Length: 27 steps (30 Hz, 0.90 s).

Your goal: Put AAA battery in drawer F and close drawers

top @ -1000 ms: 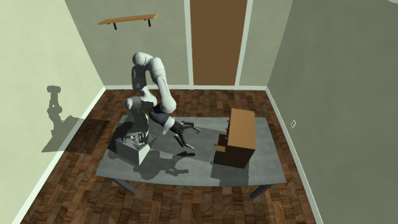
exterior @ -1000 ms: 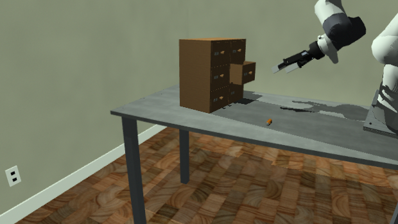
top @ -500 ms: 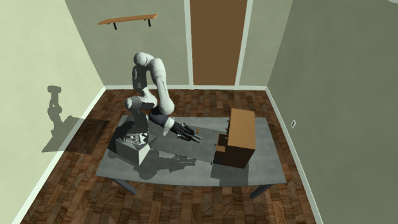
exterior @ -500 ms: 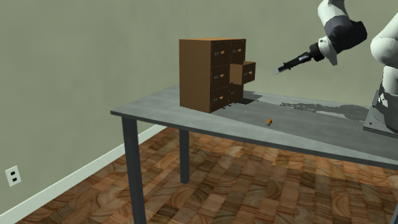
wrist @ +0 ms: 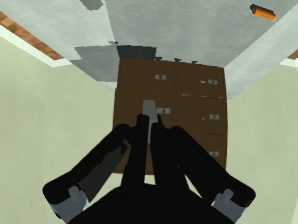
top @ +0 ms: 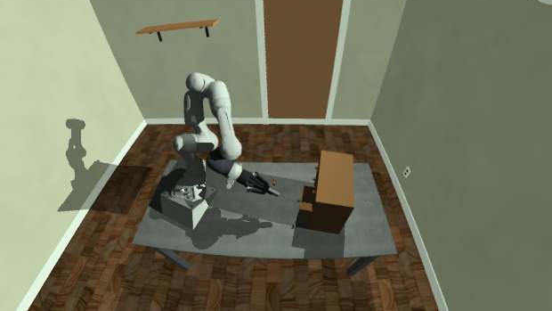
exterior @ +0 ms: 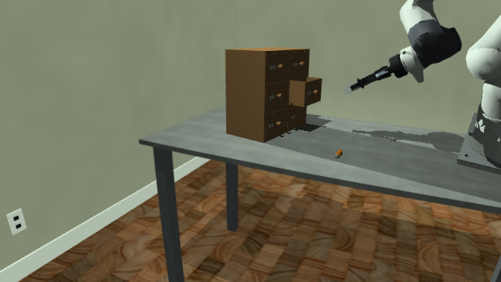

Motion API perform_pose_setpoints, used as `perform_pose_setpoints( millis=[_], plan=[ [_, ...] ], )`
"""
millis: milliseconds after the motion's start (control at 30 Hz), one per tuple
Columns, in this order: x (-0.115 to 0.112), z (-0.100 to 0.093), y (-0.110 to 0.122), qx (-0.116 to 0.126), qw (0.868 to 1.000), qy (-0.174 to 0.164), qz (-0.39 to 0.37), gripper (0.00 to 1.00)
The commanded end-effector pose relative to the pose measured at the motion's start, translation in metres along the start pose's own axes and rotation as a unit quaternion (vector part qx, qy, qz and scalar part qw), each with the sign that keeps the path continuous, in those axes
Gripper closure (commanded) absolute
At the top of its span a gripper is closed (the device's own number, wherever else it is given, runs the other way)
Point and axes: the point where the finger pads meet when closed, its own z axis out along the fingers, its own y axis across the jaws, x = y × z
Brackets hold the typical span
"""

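Note:
The small brown chest (exterior: 264, 91) stands on the grey table; it also shows in the top view (top: 331, 192) and the wrist view (wrist: 172, 112). One drawer in the middle row (exterior: 306, 91) is pulled partly out; the others sit flush. Its label is too small to read. The AAA battery (exterior: 338, 153), orange and black, lies on the table apart from the chest, also seen in the top view (top: 274, 182) and the wrist view (wrist: 262, 11). My gripper (exterior: 348, 88) (top: 275, 192) (wrist: 148, 109) is shut on nothing, in the air level with the open drawer, pointing at the chest's front.
The robot base (top: 187, 201) stands on the table's left end in the top view. The table edge runs close in front of the battery in the exterior view. A door and a wall shelf (top: 178, 28) are behind, far from the table.

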Motion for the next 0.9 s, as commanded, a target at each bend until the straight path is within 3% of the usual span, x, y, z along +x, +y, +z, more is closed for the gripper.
perform_pose_setpoints(
  millis=[0, 200, 633, 867],
  plan=[
    [-0.002, 0.005, 0.001, -0.001, 1.0, -0.003, -0.007, 1.0],
    [-0.004, 0.014, 0.001, -0.001, 1.0, -0.003, -0.007, 1.0],
    [-0.014, 0.055, 0.001, -0.001, 1.0, -0.003, -0.007, 1.0],
    [-0.016, 0.063, 0.001, -0.001, 1.0, -0.003, -0.007, 1.0]
  ],
)
